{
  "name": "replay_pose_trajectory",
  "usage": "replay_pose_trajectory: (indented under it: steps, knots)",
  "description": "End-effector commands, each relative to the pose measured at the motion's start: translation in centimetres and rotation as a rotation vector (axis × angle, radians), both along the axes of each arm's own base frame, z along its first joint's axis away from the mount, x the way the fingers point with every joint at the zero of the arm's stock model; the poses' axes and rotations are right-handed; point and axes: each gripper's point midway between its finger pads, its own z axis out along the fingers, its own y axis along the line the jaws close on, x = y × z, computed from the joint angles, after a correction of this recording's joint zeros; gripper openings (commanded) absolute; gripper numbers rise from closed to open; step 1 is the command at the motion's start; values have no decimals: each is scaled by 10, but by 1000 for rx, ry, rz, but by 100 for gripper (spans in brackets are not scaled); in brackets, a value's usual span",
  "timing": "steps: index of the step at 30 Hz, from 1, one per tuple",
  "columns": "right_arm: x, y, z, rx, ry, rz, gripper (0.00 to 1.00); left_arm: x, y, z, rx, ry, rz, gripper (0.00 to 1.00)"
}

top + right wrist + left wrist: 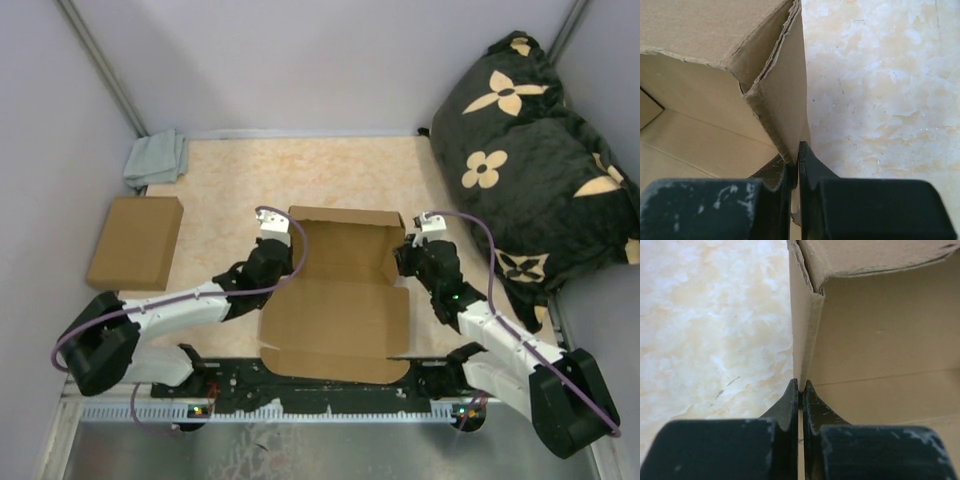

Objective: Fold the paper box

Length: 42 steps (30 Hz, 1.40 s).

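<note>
Closed tight: left gripper (800, 386) pinches the upright left side wall of paper box (340, 300). right gripper (796, 150) is clamped the same way on the right wall. Box is thin brown corrugated card with ragged cut edges, half-formed, mid-table near the arm bases. Both arms reach inward, low over the mottled cream table (230, 180).

marbled table (230, 180): paper box (335, 320), plain box (135, 242), grey cloth (157, 158), cushion (530, 150).
</note>
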Motion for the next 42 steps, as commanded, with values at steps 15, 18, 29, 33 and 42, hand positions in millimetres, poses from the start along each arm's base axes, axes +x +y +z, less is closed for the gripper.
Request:
replay_pose_trajectory:
  steps: [15,18,29,33,42]
  knots:
    - [7,14,21,0,2,-30,4,-17,56,-4,292,6,638,0]
    - [7,16,22,10,-3,-24,4,-18,53,-4,256,15,612,1]
    - [5,23,23,31,1,9,5,-8,-1,10,103,25,322,43]
    - [6,24,20,33,14,10,5,-11,-18,19,52,18,197,51]
    - [6,24,19,48,8,-1,19,-27,-12,27,15,33,120,53]
